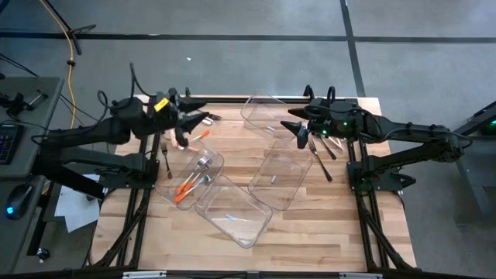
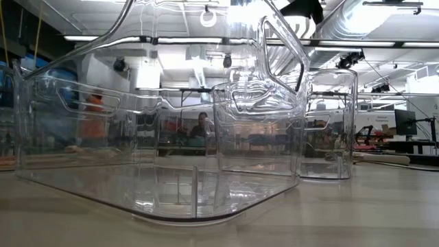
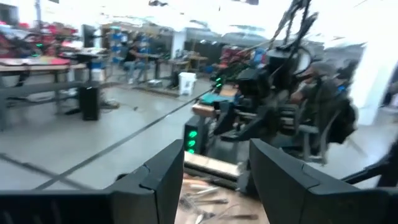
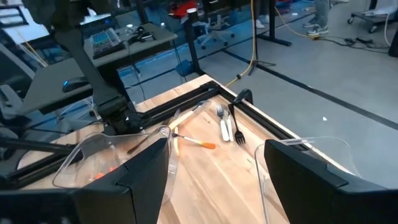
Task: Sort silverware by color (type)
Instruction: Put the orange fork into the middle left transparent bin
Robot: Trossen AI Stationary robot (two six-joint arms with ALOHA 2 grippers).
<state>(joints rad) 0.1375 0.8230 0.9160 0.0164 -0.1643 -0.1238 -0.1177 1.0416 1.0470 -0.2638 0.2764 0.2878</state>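
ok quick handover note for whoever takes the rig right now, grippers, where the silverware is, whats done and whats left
Left gripper: open, empty, raised over the table's far left.
Right gripper: open, empty, near the far right bin.
Done: orange-handled pieces lie in the left bin.
Left: a loose orange-handled piece near the left gripper, a dark fork beside the left bin, dark pieces on the table at right. The other bins' contents are hard to make out.

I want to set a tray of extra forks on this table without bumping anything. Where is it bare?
The widest bare wood runs along the near edge, below the clear bins. The near left corner is also free. The far half is crowded: bins, loose cutlery on the right, and the left claw and right claw, both open, above it.
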